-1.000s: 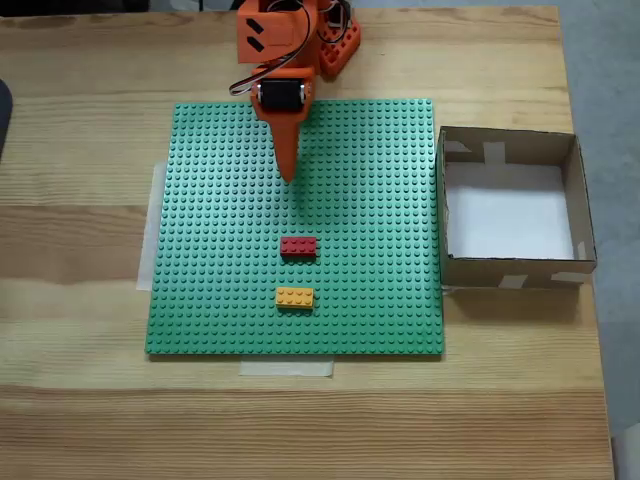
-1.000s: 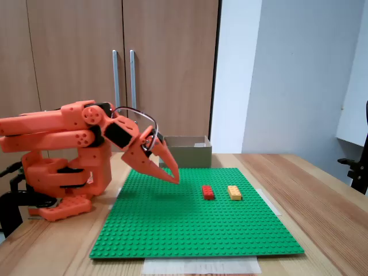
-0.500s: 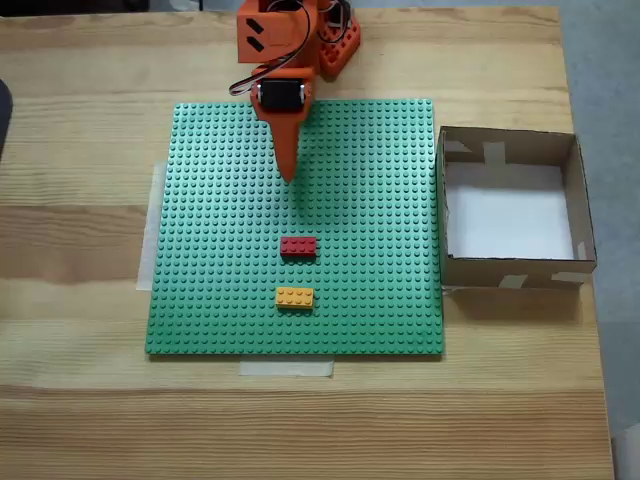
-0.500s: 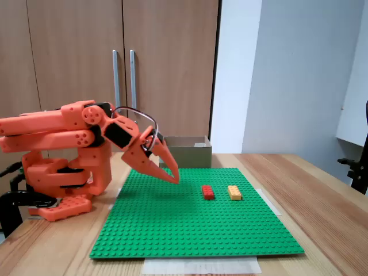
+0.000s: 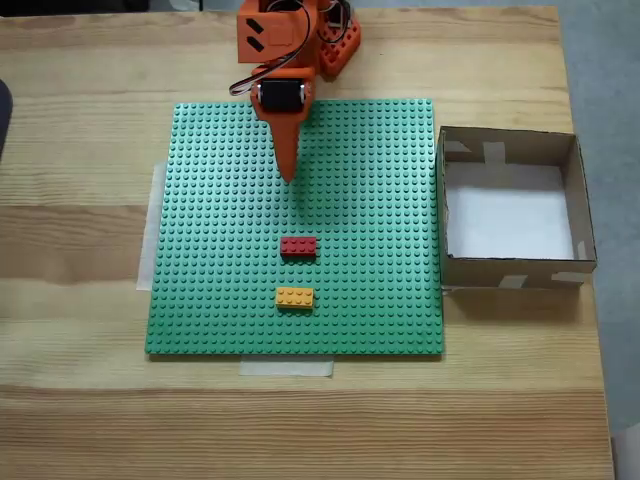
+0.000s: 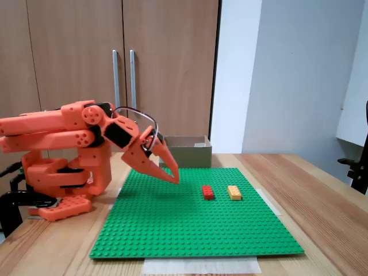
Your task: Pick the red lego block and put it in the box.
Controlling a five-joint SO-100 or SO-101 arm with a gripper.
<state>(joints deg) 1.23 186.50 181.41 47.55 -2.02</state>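
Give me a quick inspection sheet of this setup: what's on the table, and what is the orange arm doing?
Surface: wooden table, green baseplate taped onto it.
Job's things: red lego block on the baseplate, untouched; box beside the baseplate's right edge in the top-down fixed view, white floor bare.
Clutter: yellow-orange brick near the red one, apart from it.
End effector: end effector shut, holding nothing, tip just above the baseplate, short of the red block.
Cables: wires looped at the wrist.
Surroundings: wooden cabinet doors, white wall.
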